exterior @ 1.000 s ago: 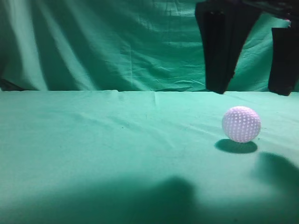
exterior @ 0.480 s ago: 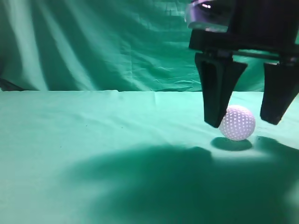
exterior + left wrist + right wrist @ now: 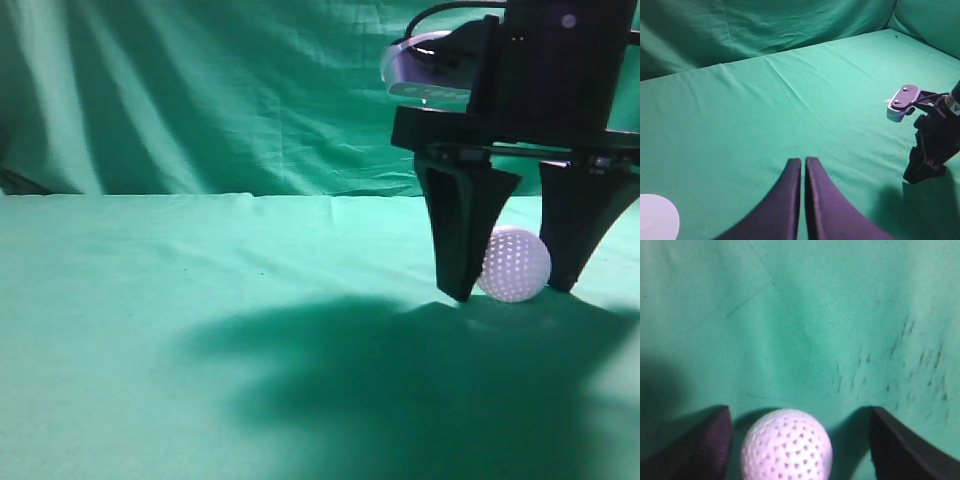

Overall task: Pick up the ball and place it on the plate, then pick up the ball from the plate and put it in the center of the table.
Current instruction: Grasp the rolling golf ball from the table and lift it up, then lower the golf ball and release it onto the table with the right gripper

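Right gripper (image 3: 508, 290) stands spread wide with its black fingers (image 3: 462, 240) lowered to either side of the ball (image 3: 515, 264), tips at or just above the green table (image 3: 200, 300) — nothing is pinched yet. From the right wrist view the ball (image 3: 786, 446) sits between the two pads but off-centre, close beside the left-hand pad with a clear gap to the other. Closing as things stand would likely have one pad touch first and nudge the dimpled sphere sideways, so a good grasp probably calls for a small lateral shift to centre the ball before squeezing, and a slow, even closure across its widest part rather than above it, where a round surface tends to squirt out downward. The tips should stay low without dragging on the cloth. Left gripper (image 3: 803, 172) hangs idle with its fingers pressed together, holding nothing, well apart from the action; a white disc (image 3: 655, 224), probably the plate, shows at the corner of its view.
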`<state>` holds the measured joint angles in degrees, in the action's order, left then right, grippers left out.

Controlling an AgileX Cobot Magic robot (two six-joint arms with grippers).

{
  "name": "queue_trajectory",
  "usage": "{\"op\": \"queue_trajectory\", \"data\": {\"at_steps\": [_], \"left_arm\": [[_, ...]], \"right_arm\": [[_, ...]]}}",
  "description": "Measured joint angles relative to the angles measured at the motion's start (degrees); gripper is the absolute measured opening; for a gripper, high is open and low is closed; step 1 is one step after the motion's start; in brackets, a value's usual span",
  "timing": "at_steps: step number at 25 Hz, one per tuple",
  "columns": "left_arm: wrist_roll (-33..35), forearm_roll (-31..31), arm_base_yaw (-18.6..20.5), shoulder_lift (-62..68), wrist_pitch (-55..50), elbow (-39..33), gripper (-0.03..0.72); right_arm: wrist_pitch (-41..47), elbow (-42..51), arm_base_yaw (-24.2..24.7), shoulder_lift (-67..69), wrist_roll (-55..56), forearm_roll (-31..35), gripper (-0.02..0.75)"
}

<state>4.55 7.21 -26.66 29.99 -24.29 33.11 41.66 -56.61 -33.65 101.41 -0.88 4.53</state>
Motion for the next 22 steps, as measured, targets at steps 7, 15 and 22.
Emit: {"op": "queue_trajectory", "data": {"at_steps": [7,15,22], "left_arm": [[0.00,0.00,0.00,0.00,-0.34,0.00,0.000],[0.00,0.02,0.00,0.00,-0.69,0.00,0.000],[0.00,-3.08,0.00,0.00,-0.79,0.00,0.000]], "right_arm": [[1.85,-0.59,0.00,0.24,-0.26,0.00,0.318],[9.65,-11.88,0.00,-0.72,-1.16,0.00,0.318],[12.71,-26.67,-2.52,-0.43,-3.69,-0.12,0.318]]}}
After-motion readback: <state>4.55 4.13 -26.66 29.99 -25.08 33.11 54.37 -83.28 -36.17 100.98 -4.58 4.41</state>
